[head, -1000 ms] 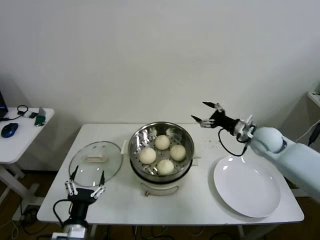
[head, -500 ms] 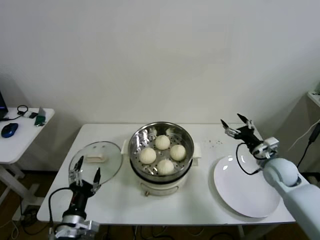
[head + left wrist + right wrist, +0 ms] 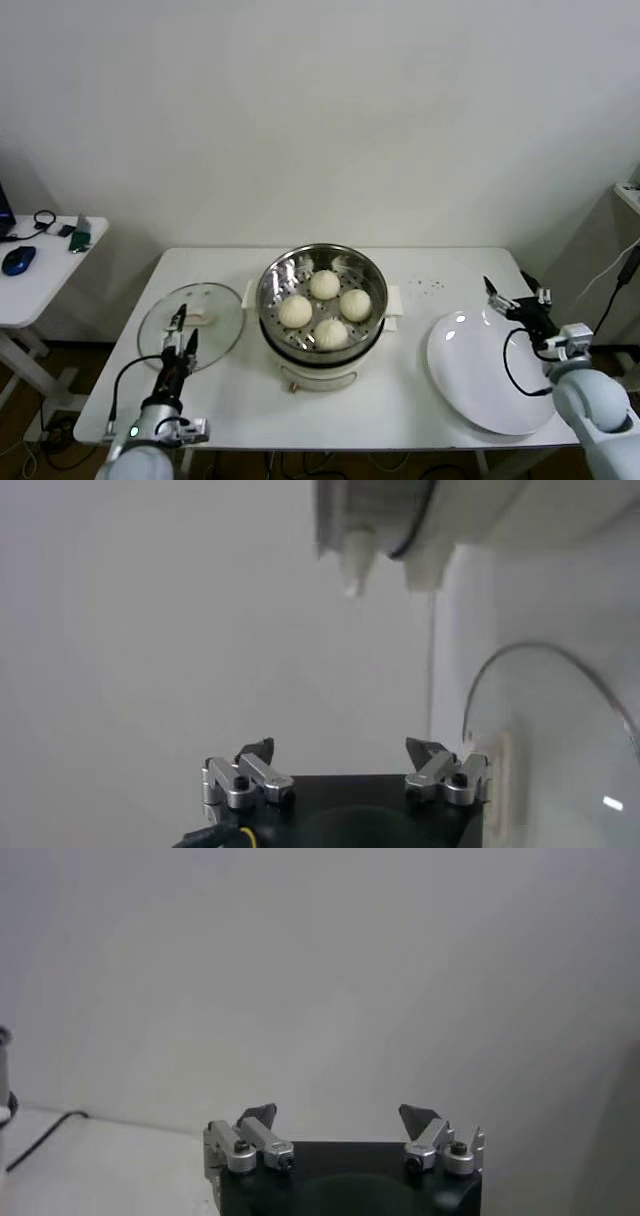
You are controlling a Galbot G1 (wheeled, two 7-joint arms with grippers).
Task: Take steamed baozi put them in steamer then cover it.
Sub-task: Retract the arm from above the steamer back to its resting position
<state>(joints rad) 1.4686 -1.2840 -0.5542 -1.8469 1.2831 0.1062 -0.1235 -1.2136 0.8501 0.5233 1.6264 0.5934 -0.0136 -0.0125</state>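
Observation:
Four off-white baozi (image 3: pixel 325 307) sit on the perforated tray inside the shiny steel steamer (image 3: pixel 322 268) on its white base at the table's middle. The glass lid (image 3: pixel 215 310) with a white handle lies flat on the table left of the steamer; it also shows in the left wrist view (image 3: pixel 560 750). My left gripper (image 3: pixel 180 335) is open and empty above the lid, its jaws (image 3: pixel 345 765) wide apart. My right gripper (image 3: pixel 516 297) is open and empty above the far edge of the white plate (image 3: pixel 490 375), its jaws (image 3: pixel 338 1120) wide apart.
A small side table (image 3: pixel 45 265) with a mouse and cables stands at the far left. The steamer's side (image 3: pixel 470 520) fills one edge of the left wrist view. The wall is close behind the table.
My right arm has pulled back from beside the steamer to the plate's far edge. My left gripper has moved forward above the lid.

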